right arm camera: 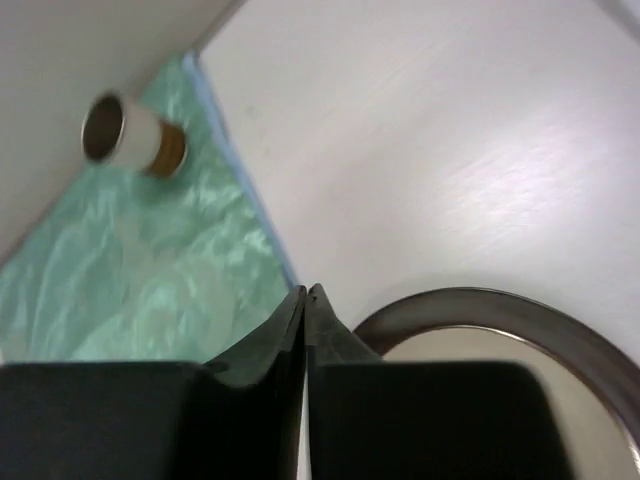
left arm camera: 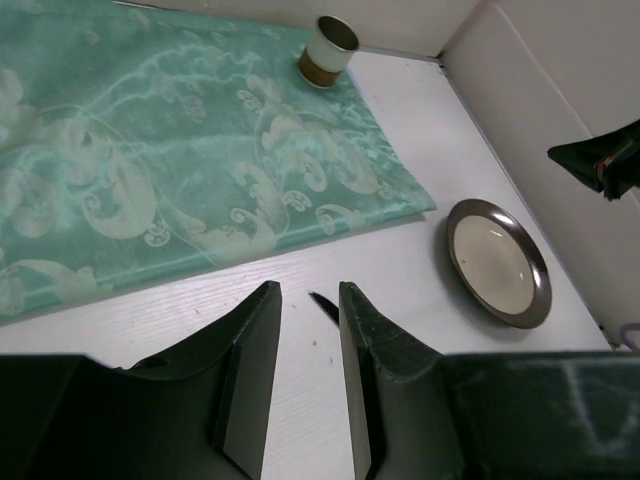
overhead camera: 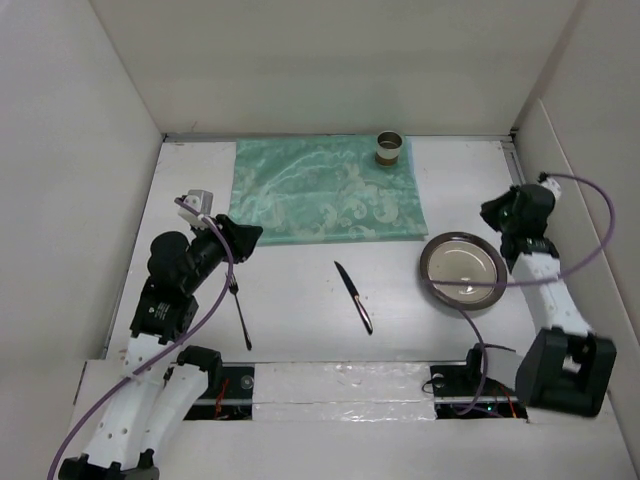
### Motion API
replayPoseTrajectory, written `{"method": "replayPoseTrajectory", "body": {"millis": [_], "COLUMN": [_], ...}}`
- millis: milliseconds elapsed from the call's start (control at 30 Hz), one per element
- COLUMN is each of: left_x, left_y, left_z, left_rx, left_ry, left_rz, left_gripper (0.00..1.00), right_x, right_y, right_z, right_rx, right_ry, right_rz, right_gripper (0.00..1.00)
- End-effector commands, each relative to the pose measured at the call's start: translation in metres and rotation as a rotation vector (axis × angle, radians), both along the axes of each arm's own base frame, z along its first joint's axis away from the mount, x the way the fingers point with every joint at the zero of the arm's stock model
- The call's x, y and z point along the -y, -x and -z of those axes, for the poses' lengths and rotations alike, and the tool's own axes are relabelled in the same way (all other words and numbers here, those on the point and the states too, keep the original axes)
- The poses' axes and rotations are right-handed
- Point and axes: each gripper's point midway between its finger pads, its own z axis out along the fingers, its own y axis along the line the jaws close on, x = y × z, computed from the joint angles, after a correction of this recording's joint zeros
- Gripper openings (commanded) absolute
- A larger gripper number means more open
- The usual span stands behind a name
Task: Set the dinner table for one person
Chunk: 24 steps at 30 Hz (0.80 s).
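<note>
The left end effector (left arm camera: 307, 295), fingers narrowly apart, holds nothing above the worktop (overhead camera: 300, 330); the right end effector (right arm camera: 306, 296), pressed together, is empty by the plate (right arm camera: 480, 308).

dinner table (overhead camera: 296, 322) — lane between fork (overhead camera: 239, 315) and knife (overhead camera: 353, 296) | blockers: none

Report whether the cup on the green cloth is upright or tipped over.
Upright. The cup stands on its base on the cloth, open mouth facing up.

Five things on the tabletop (overhead camera: 300, 335), one of each kind: one cloth (overhead camera: 328, 190), one cup (overhead camera: 391, 149), one plate (overhead camera: 463, 270), one knife (overhead camera: 353, 297), one fork (overhead camera: 240, 315).
</note>
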Motion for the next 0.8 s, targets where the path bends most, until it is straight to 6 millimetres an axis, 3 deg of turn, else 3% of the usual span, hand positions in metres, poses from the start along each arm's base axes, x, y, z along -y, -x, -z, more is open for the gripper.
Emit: {"method": "replayPoseTrajectory", "body": {"millis": [0,33,67,100,200,300,467,767], "left_x": [0.018,0.019,0.021,0.022,0.022,0.019,0.011,0.01], "left_y": [0.011,0.013,0.015,0.017,0.023,0.028,0.035,0.05], "left_z": [-0.028,-0.029,-0.03,-0.03,-0.034,-0.041,-0.054,-0.064], "left_rx": [0.088,0.091,0.092,0.093,0.114,0.14,0.193,0.249], "left_ry": [0.054,0.057,0.058,0.057,0.069,0.078,0.086,0.098], "left_rz": [0.117,0.127,0.144,0.147,0.155,0.148,0.109,0.119], "left_gripper": [0.26,0.26,0.26,0.26,0.29,0.32,0.34,0.35], "right_x": [0.046,0.051,0.058,0.066,0.081,0.082,0.061,0.042], "right_y": [0.068,0.084,0.102,0.125,0.162,0.172,0.172,0.187], "right_z": [-0.005,0.0,0.015,0.011,0.027,0.037,0.091,0.148], "right_rx": [0.051,0.04,0.005,0.002,-0.085,-0.152,-0.331,-0.443], "right_ry": [0.053,0.065,0.071,0.098,0.117,0.051,-0.125,-0.271], "right_rz": [0.28,0.326,0.377,0.448,0.569,0.609,0.566,0.61], "right_gripper": [0.14,0.25,0.45,0.52,0.77,0.8,0.81,0.84]}}
